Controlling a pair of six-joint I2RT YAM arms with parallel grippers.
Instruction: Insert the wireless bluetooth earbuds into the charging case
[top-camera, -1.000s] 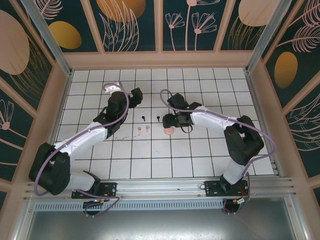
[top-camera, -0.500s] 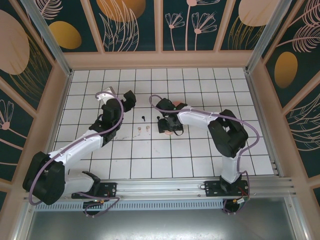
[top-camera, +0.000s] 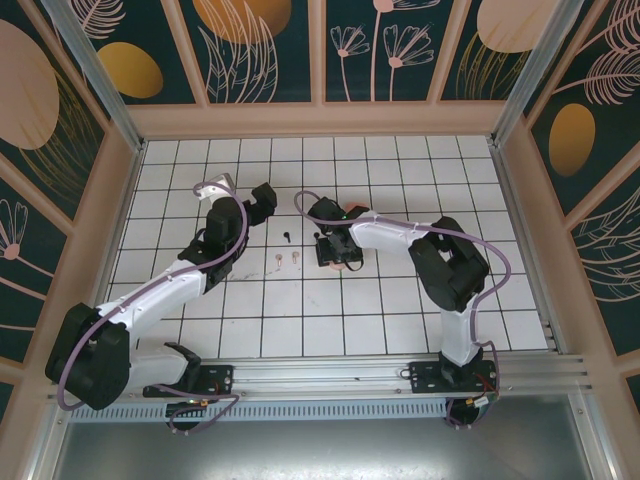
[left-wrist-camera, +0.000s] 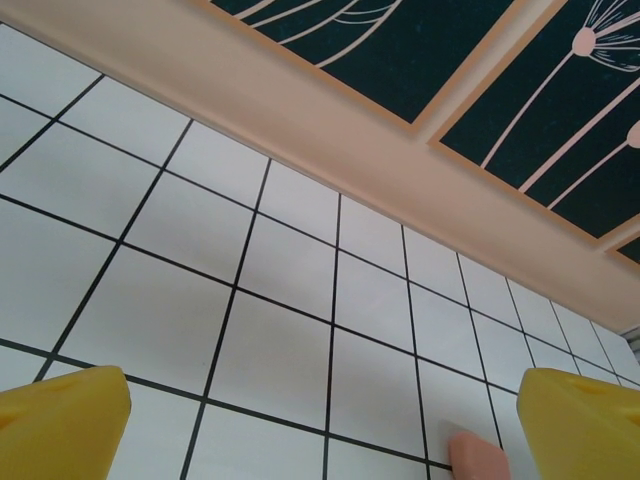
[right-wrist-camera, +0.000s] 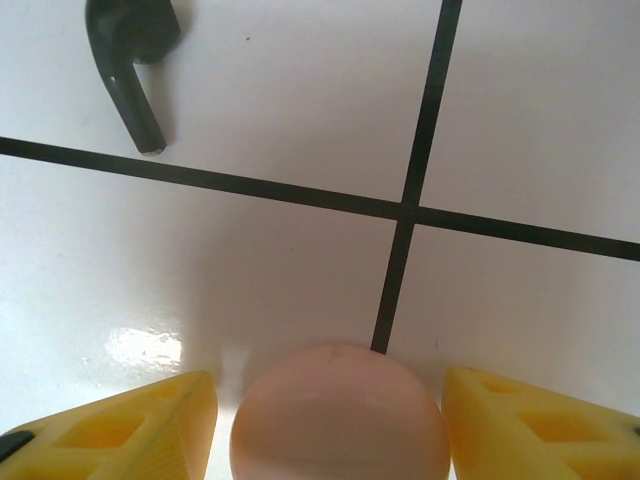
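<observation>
The charging case, a round pale pink shell, rests on the white tile between my right gripper's yellow fingers. My right gripper is open around it, with a thin gap on the left and barely any on the right. From above, the case peeks out under that gripper. One black earbud lies just beyond it. Two black earbuds and two pale ones lie on the tiles to the left. My left gripper hangs open over bare tile.
A second pink rounded object shows behind the right arm, and a pink shape sits by the left gripper's right finger. The peach back wall borders the tiled floor. Wooden side walls enclose the floor.
My right arm swung left and came down over the pink case, its jaws narrowing around it. My left gripper shifted slightly toward me and left, still wide open.
</observation>
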